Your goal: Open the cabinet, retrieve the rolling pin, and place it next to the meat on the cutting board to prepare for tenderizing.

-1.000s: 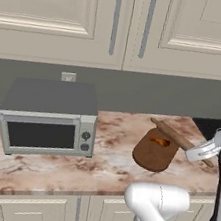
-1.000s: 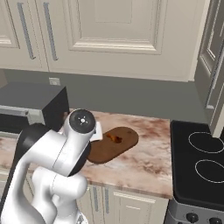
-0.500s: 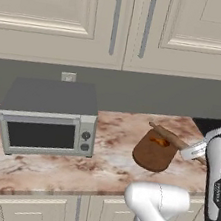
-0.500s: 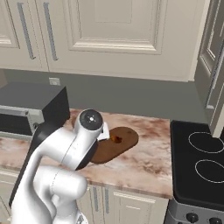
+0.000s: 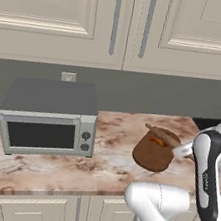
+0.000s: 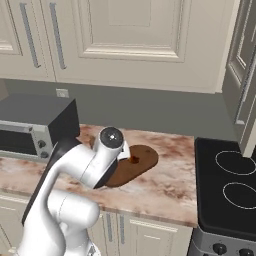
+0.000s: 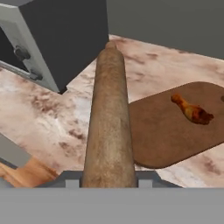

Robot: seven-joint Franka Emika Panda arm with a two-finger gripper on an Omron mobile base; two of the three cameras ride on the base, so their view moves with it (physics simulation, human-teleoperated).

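My gripper point(image 7: 109, 178) is shut on the rolling pin point(image 7: 109, 118), a brown wooden rod that runs straight away from the hand. In the left base view the rolling pin point(image 5: 163, 136) hangs just above the far edge of the cutting board point(image 5: 151, 154), with the gripper point(image 5: 181, 148) at its right end. The dark oval cutting board point(image 7: 166, 135) lies on the marble counter to the right of the pin. On it rests the meat point(image 7: 192, 110), a small orange-brown lump. The cream cabinet point(image 5: 131, 24) above the counter has its doors closed. My own arm hides part of the cutting board point(image 6: 142, 161).
A grey microwave point(image 5: 48, 118) stands on the counter point(image 5: 73, 167) left of the board, close to the pin's far tip point(image 7: 110, 45). A black stovetop point(image 6: 230, 190) lies to the right. A shaded cabinet door point(image 6: 245, 75) stands at the right edge.
The arm has swung further into both base views. The rolling pin, still held, has shifted a little left and lower over the board.
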